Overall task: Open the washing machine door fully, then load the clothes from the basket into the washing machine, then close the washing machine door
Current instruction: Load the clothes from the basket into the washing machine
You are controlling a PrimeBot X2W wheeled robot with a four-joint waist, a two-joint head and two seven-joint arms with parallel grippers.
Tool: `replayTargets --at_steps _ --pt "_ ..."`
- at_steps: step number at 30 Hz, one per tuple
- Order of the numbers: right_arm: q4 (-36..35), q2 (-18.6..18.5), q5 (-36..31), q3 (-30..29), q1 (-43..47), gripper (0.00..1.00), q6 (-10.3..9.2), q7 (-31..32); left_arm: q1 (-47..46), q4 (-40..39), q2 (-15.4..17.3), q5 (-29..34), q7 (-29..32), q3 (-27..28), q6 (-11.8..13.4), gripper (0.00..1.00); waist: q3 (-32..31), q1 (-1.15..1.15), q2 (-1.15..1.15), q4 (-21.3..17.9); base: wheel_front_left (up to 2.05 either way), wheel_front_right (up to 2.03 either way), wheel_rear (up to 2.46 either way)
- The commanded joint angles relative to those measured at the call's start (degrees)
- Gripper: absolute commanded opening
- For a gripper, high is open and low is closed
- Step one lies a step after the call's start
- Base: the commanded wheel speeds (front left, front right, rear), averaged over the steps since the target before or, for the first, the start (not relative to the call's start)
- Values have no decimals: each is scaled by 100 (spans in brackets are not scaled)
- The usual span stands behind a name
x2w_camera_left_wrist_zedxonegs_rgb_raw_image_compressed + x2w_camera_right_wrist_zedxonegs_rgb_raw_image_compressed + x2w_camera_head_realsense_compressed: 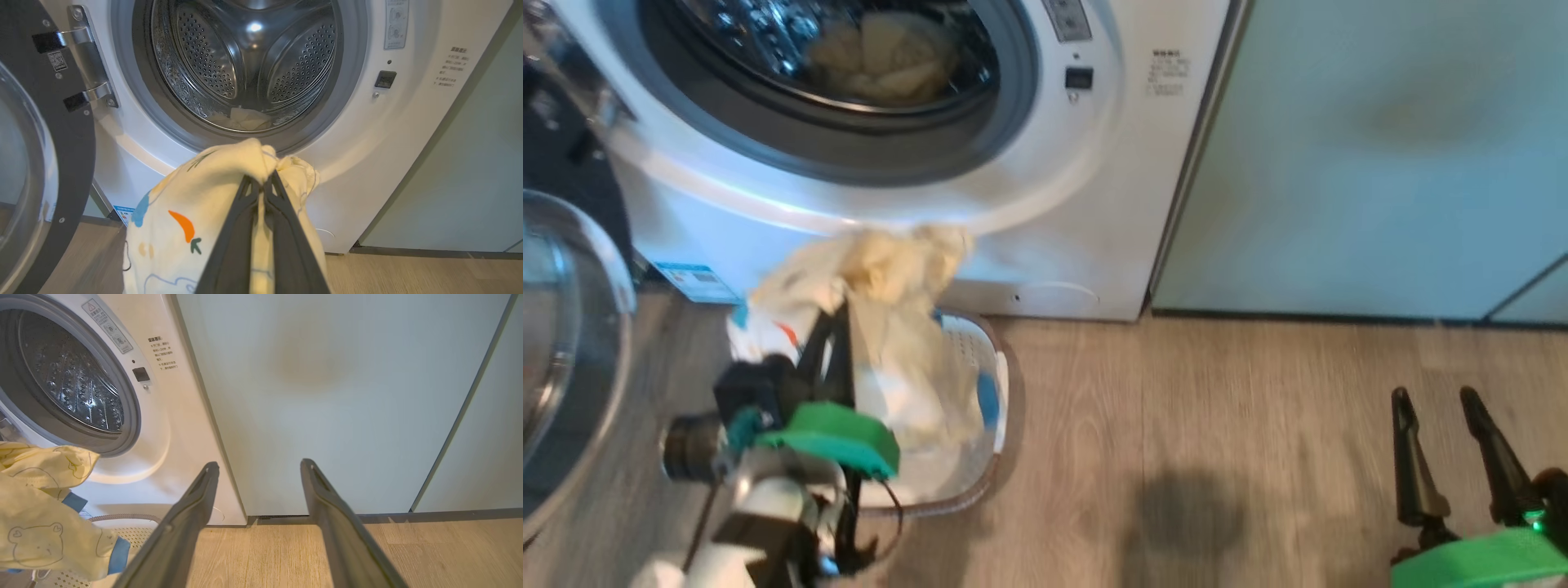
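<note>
Clothes (192, 192) hang pinched in the left gripper (263, 179); right gripper (259, 465) gapes wide, empty.

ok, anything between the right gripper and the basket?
Nothing: in the head view just bare wooden floor lies between the right gripper and the basket.

This looks like a home laundry corner. A white front-loading washing machine (1054, 204) stands beside pale green cabinet panels (1380, 163) on a wood-look floor (1217, 408).
</note>
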Motion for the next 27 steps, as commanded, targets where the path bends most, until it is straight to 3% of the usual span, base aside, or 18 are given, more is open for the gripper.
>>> replayTargets --at_steps 1,14,27 --pt "-149 -36 44 130 -352 100 -16 -94 -467 -93 219 -28 -58 313 16 0 314 -1 0 -155 0 0 0" --pt "110 -31 279 218 -890 100 -16 -434 -2004 409 502 -135 342 608 -10 0 1359 -1 0 -465 0 0 0" --pt "569 -24 677 458 -1589 100 -16 -700 -3924 788 1397 -91 1435 842 -191 0 2370 -1 0 -945 0 0 0"
